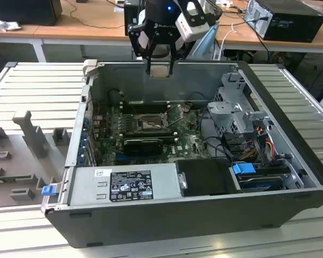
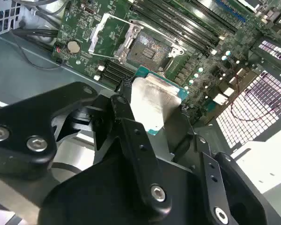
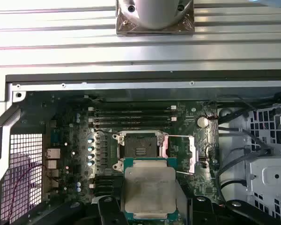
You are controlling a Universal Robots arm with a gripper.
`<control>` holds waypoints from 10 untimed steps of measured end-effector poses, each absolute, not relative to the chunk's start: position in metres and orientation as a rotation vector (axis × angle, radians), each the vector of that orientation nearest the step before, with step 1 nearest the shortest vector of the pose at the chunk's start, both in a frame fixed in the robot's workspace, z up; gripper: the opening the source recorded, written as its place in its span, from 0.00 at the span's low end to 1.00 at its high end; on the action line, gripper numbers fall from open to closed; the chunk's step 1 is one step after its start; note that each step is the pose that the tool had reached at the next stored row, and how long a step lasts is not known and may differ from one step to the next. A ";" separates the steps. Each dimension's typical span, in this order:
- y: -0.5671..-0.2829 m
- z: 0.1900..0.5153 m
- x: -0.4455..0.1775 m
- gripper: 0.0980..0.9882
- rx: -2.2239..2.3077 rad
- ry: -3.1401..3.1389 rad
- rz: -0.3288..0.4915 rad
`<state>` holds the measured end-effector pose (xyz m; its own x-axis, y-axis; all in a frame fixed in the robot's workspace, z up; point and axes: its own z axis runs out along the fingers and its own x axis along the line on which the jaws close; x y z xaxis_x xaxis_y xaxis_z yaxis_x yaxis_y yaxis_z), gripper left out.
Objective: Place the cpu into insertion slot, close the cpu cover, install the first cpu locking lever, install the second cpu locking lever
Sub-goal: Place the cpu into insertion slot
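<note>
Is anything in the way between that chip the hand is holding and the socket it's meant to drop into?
Nothing visible is. The hand holds the cpu above the open case, and the insertion slot lies uncovered, its cpu cover swung open beside it. No cable or part crosses the space between.

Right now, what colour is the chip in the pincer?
The cpu is silvery grey with a green rim, clearest in the first wrist view.
</note>
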<state>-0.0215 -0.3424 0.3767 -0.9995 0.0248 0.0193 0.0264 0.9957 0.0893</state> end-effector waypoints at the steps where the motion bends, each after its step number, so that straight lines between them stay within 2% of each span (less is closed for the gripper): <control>1: -0.342 0.377 -0.022 0.48 -0.057 -3.120 -0.140; 10: -0.342 0.377 -0.022 0.48 -0.258 -3.116 -0.141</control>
<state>-0.0216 -0.3424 0.3766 -0.9864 0.1634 0.0193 0.1645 0.9824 0.0889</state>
